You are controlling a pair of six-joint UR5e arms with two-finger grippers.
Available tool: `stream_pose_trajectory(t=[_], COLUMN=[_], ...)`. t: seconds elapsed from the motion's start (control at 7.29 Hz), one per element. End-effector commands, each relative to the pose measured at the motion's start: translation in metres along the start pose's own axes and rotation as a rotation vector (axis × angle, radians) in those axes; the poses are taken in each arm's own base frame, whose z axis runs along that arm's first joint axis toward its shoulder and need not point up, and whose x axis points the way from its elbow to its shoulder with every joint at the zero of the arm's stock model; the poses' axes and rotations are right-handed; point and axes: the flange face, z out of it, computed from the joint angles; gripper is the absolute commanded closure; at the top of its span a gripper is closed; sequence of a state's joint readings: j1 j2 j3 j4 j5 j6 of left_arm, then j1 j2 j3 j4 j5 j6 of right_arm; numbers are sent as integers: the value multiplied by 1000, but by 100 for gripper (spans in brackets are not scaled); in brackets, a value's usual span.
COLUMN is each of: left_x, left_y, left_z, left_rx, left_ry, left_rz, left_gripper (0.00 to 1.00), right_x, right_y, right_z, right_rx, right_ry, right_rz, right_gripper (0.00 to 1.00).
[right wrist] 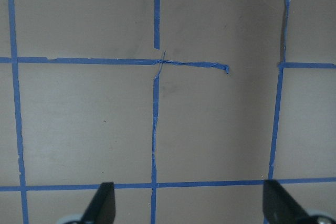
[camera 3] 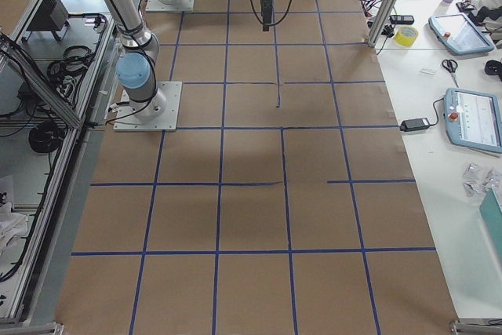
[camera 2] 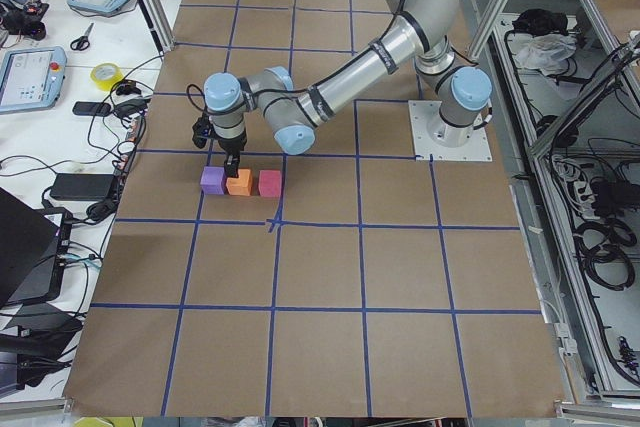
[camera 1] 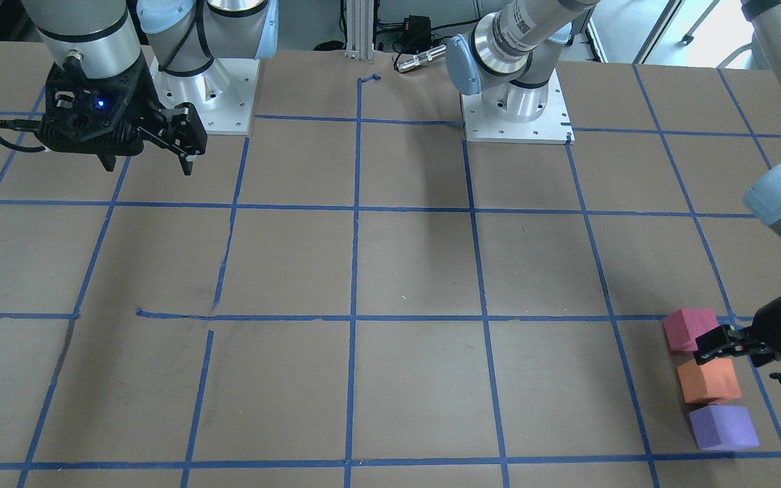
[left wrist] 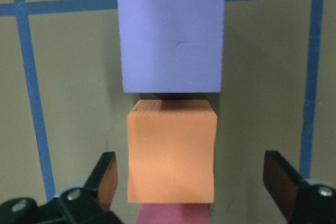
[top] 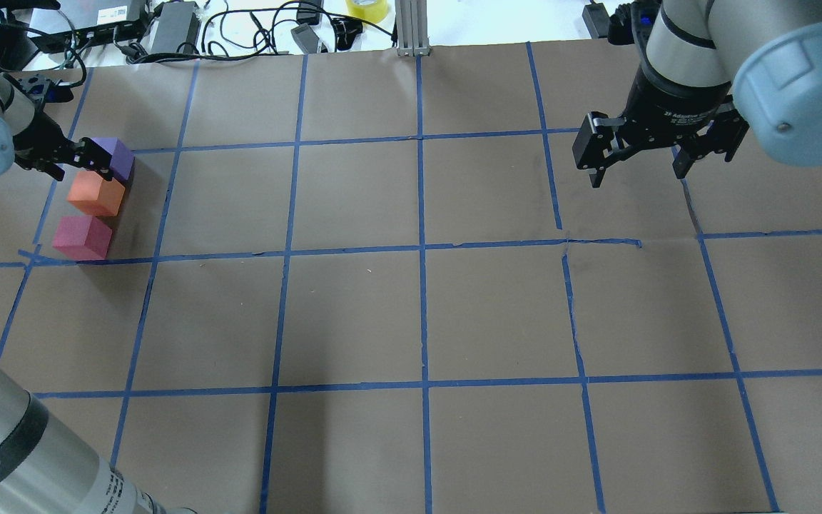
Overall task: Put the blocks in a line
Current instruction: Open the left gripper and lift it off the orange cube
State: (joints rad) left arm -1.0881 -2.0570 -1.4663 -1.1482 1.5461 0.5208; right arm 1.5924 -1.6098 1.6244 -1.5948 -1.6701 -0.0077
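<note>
Three foam cubes stand in a row near the table's left far corner: purple (top: 113,157), orange (top: 97,193), pinkish red (top: 83,238). Orange and purple nearly touch. My left gripper (top: 77,168) is open and hovers over the orange cube. In the left wrist view its fingers (left wrist: 107,179) stand wide on either side of the orange cube (left wrist: 171,153), with the purple cube (left wrist: 170,40) beyond it and the red one (left wrist: 173,214) at the bottom edge. My right gripper (top: 638,175) is open and empty above bare paper at the far right.
Brown paper with a blue tape grid (top: 422,246) covers the table. Cables, power bricks and a yellow tape roll (top: 367,8) lie beyond the far edge. The arms' base plates (camera 1: 516,112) sit on the robot's side.
</note>
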Motion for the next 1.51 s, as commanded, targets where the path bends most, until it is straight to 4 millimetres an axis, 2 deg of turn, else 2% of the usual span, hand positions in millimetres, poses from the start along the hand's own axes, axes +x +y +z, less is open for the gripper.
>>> stream_pose_trajectory(t=[0.0,0.27,0.41,0.55,0.69,0.82,0.96,1.1,1.37], left_x=[60,129,182,240,278,300,333,358,357], left_y=[29,51,53,55,61,74,84,99,108], left_z=[-86,-142,-162,-168,-172,-186,-189,-208,-217], left_rx=[-43,-47,-17,-8,-12,7,11,46,25], left_ry=[9,31,18,6,0,-43,-60,-58,-38], left_rz=[7,32,-38,-146,-131,-141,-107,-66,-65], left_gripper=[0,0,0,0,0,0,0,0,0], right_x=[1,0,-2,-3,-3,-3,-2,-3,-3], right_y=[4,-2,-10,-17,-21,-21,-21,-21,-20], right_z=[-2,1,18,25,22,22,23,23,22], right_rx=[3,12,-27,-35,1,4,3,1,0], right_ry=[17,5,3,0,0,2,5,-1,-4], right_rz=[-3,-3,-9,-7,-6,-6,-4,-4,-3], right_gripper=[0,0,0,0,0,0,0,0,0])
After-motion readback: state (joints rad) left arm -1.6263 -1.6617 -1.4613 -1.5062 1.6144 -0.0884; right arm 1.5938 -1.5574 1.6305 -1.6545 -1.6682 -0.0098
